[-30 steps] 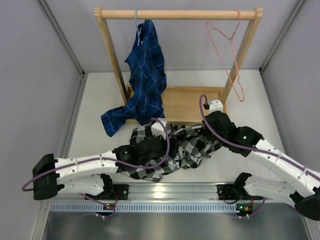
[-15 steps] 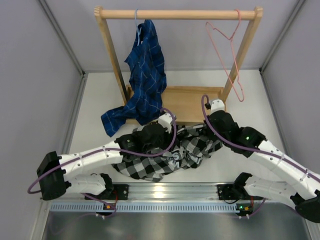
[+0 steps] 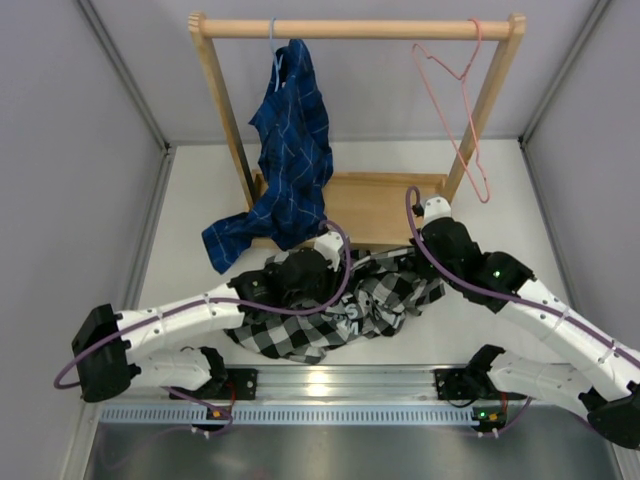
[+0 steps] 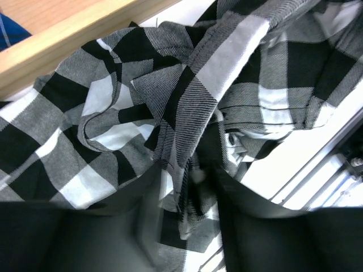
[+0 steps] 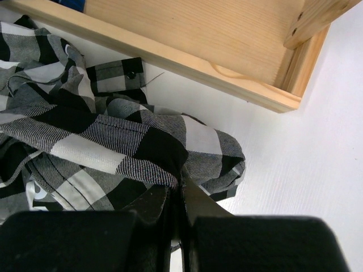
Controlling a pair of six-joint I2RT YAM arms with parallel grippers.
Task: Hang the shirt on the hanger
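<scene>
Before the light wooden clothes rack (image 3: 358,29), the black-and-white buffalo-check fabric shirt (image 3: 385,300) lies crumpled on the white table (image 3: 190,200). The thin pink wire hanger (image 3: 462,110) hangs from the rail. The right gripper (image 5: 180,181) is clenched on the shirt's edge. The left gripper (image 4: 187,173) straddles a fold; it's not clamped.

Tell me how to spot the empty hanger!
Look at the wooden clothes rack at the back of the white table. On the right end of its top bar hangs a thin pink wire hanger. Unlike the light blue hanger on the left, which carries a dark blue shirt, it is bare.
</scene>
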